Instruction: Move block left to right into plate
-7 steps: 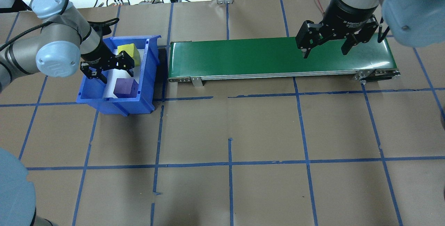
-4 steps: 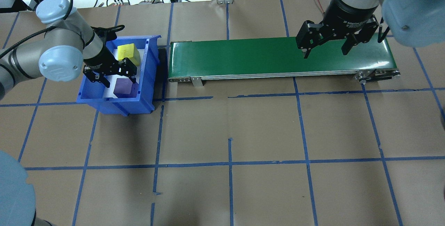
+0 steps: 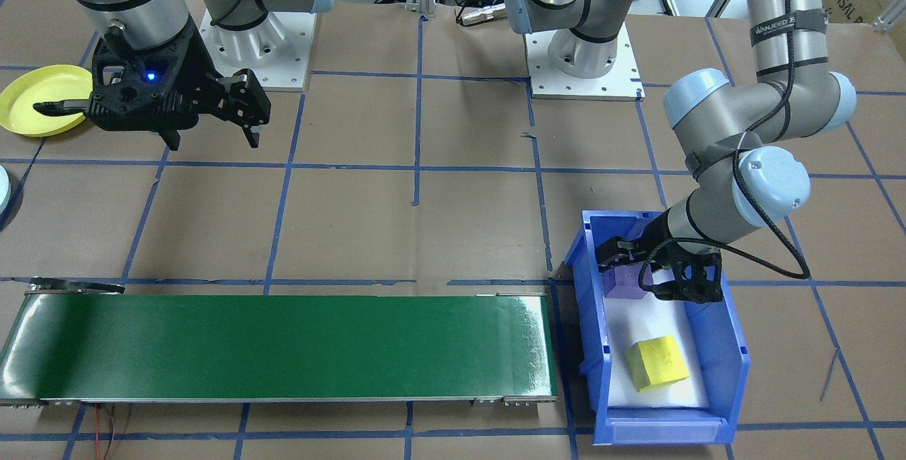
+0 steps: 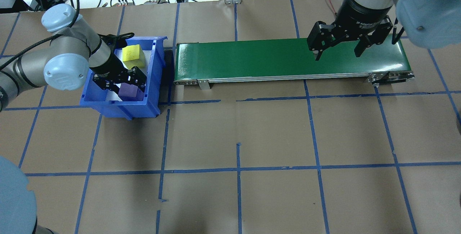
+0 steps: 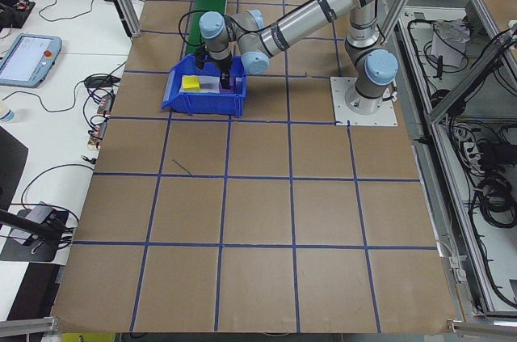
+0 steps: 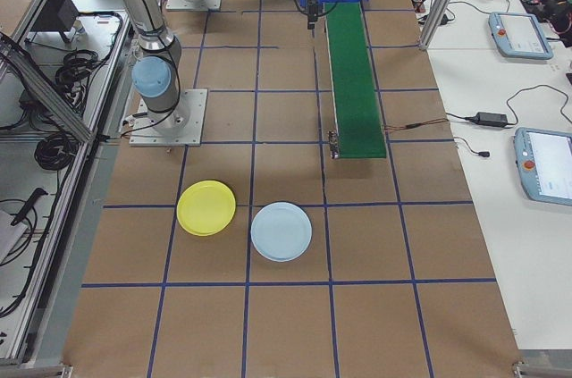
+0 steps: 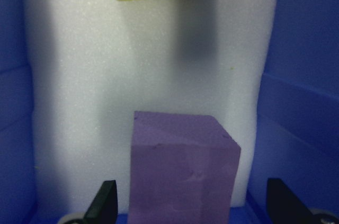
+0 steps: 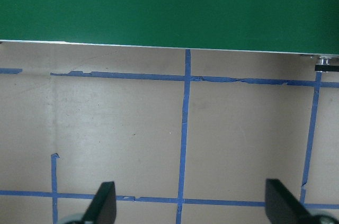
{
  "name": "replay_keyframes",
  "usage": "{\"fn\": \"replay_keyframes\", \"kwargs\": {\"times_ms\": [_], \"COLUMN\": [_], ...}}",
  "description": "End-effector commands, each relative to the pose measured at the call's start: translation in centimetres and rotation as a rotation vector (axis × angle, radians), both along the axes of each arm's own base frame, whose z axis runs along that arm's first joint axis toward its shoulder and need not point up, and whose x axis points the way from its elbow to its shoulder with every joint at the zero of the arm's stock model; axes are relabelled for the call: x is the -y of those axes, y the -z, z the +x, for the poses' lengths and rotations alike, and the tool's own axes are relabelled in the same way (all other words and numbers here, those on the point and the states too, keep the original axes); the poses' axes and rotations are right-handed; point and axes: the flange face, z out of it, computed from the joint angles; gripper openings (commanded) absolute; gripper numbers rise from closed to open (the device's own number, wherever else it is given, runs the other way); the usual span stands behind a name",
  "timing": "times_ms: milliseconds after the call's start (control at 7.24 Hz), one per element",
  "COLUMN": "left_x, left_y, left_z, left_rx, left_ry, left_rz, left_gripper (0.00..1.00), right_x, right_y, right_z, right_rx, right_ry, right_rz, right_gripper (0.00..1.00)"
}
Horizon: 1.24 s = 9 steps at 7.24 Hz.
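Note:
A purple block and a yellow block lie on white foam in the blue bin. My left gripper is down in the bin, open, with its fingers on either side of the purple block and clear gaps between. My right gripper hangs open and empty over the table in front of the green conveyor belt. The yellow plate lies empty on the table on my right side.
A light blue plate lies beside the yellow one. The belt runs from the bin toward my right arm. Brown paper with blue tape lines covers the table. Cables and tablets lie beyond the far edge.
My left gripper has moved from beside the yellow block toward the bin's near end and now straddles the purple block. The right arm has not moved.

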Motion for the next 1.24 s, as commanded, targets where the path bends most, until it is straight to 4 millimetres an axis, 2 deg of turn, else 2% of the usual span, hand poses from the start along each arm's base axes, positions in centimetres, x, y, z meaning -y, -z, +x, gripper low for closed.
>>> {"fn": "replay_keyframes", "kwargs": {"times_ms": [0, 276, 414, 553, 691, 829, 967, 1105], "left_x": [0.3, 0.8, 1.5, 2.3, 1.7, 0.1, -1.2, -1.7], "left_y": [-0.5, -1.2, -3.4, -7.9, -12.8, -16.7, -19.5, -20.1], "left_z": [0.2, 0.4, 0.7, 0.8, -0.4, -2.6, -6.5, -10.2], "left_rx": [0.001, 0.009, 0.022, 0.044, 0.054, 0.008, -0.061, -0.093], "left_ry": [0.061, 0.069, 0.069, 0.068, 0.084, 0.105, 0.138, 0.138], "left_rz": [-0.027, -0.045, -0.092, -0.173, -0.241, -0.302, -0.366, -0.381], "left_gripper": [0.53, 0.37, 0.36, 0.36, 0.36, 0.36, 0.36, 0.36], "right_x": [0.0, 0.0, 0.0, 0.1, 0.1, 0.0, 0.1, 0.1], "right_y": [0.0, 0.1, -0.1, 0.1, 0.1, 0.1, 0.1, 0.1], "right_z": [-0.1, -0.2, -0.2, -0.3, -0.3, -0.1, -0.3, -0.4], "right_rx": [0.0, 0.0, 0.0, -0.002, -0.002, -0.002, -0.002, -0.009], "right_ry": [0.001, 0.003, 0.003, 0.004, 0.004, 0.001, 0.003, 0.005], "right_rz": [0.0, 0.003, 0.0, 0.003, 0.003, 0.003, 0.003, 0.003], "right_gripper": [1.0, 1.0, 1.0, 1.0, 1.0, 1.0, 1.0, 1.0]}}
